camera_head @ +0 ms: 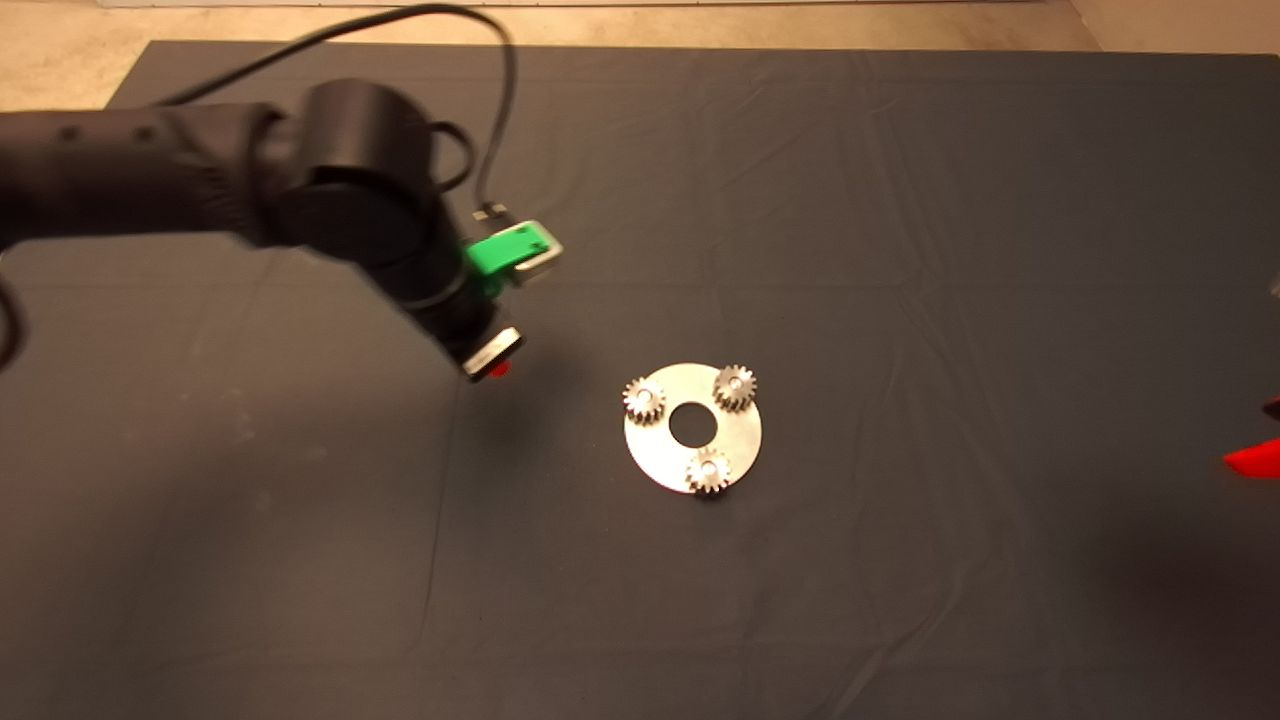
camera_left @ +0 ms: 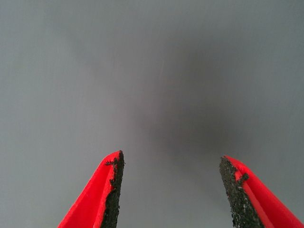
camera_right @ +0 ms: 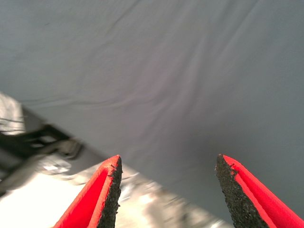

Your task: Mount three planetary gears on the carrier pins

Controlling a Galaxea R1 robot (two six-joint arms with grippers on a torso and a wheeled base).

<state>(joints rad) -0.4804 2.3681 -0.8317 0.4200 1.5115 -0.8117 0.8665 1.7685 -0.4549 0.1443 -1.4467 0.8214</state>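
With all three planetary gears [camera_head: 710,428] seated on carrier pins of the disc [camera_head: 740,440] at mat centre, installation looks complete. Left gripper [camera_left: 168,190]: spread, empty, beside disc (right gripper [camera_right: 166,190] parked, spread). Next: retreat.

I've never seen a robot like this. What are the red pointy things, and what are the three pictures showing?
The red points are the robot's fingers. The big picture looks down from above at a dark mat. On it lies a shiny disc with three small gears sitting on its pins. The left gripper hangs over bare mat beside the disc. The other two pictures come from cameras on the wrists. The left gripper is open and holds nothing. The right gripper, also open and empty, waits at the mat's edge.
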